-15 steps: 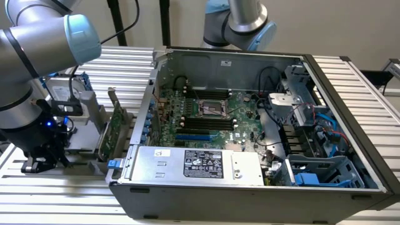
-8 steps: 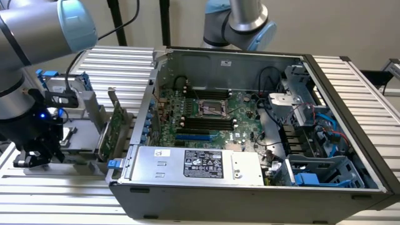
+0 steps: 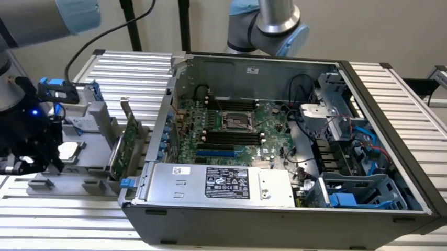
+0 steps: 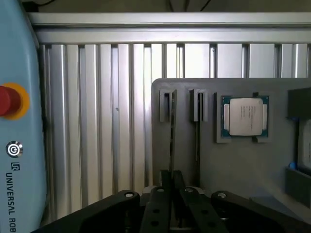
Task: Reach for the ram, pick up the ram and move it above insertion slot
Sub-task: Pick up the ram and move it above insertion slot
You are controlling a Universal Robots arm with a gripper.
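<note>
At the exterior view's left, the arm's black pincer (image 3: 28, 159) hung low over a grey holder (image 3: 87, 157) on the ribbed metal desk (image 3: 133, 68). In the wrist view a pale blue pendant (image 4: 14, 160) with a red button (image 4: 7, 101) lay beside the holder (image 4: 272, 165), and the pincer (image 4: 172, 180) was pressed together on the near end of the ram (image 4: 171, 141). The ram was seen edge-on as a thin upright strip, its far end seated in a holder slot. A processor chip (image 4: 244, 115) lay flat in a recess near it. Further toward the exterior view's right, a green card (image 3: 131, 138) stood upright on the holder. Beyond it lay the open computer case (image 3: 252, 70), with the black insertion slots (image 3: 227, 138) on its motherboard (image 3: 269, 117), well apart from the pincer.
</note>
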